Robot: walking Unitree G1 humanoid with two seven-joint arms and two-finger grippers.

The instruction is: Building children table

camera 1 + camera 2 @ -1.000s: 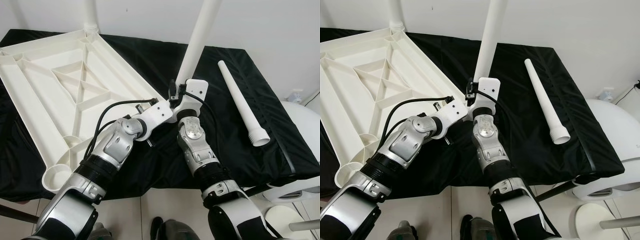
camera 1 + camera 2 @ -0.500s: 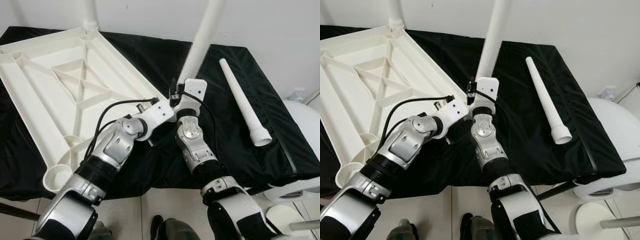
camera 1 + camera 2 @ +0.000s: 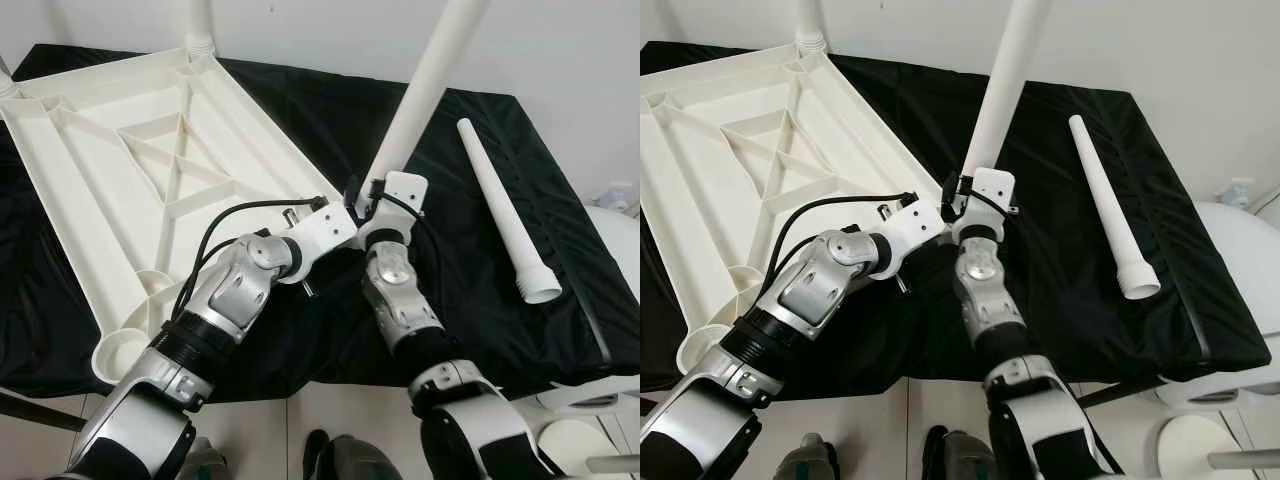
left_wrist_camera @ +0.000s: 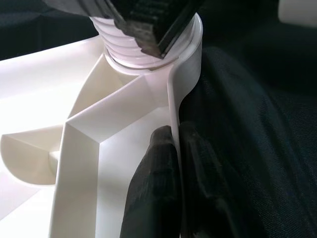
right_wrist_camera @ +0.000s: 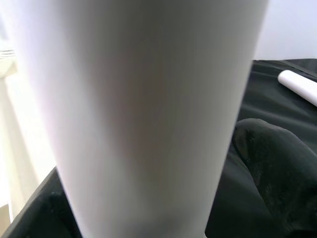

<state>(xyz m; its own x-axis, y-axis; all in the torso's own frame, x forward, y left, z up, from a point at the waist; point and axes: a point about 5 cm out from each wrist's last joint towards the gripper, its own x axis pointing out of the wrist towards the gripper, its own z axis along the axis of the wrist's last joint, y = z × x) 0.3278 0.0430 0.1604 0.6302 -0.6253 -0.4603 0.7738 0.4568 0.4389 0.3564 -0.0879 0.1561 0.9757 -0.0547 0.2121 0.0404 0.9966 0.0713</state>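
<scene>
The white tabletop [image 3: 120, 180] lies upside down on a black cloth. One white leg [image 3: 808, 20] stands in its far corner. A second leg [image 3: 425, 90] rises tilted from the near right corner socket, its threaded end [image 4: 129, 49] sitting in the socket. My right gripper [image 4: 148, 27] is open around that leg just above the threads. Just below the socket, my left gripper [image 4: 176, 136] is shut on the tabletop's thin rim [image 4: 174, 99], one finger on each side. A third leg [image 3: 505, 210] lies loose on the cloth to the right.
The black cloth [image 3: 470, 300] covers a low table whose front edge is close to my body. A white rounded object [image 3: 1240, 260] stands on the floor at the right. A white wall runs behind the table. An empty corner socket [image 3: 118, 355] faces me at the near left.
The camera has shifted a little, moving the whole scene mostly to the right. My left gripper keeps its hold. The tilted leg leans slightly more to the right.
</scene>
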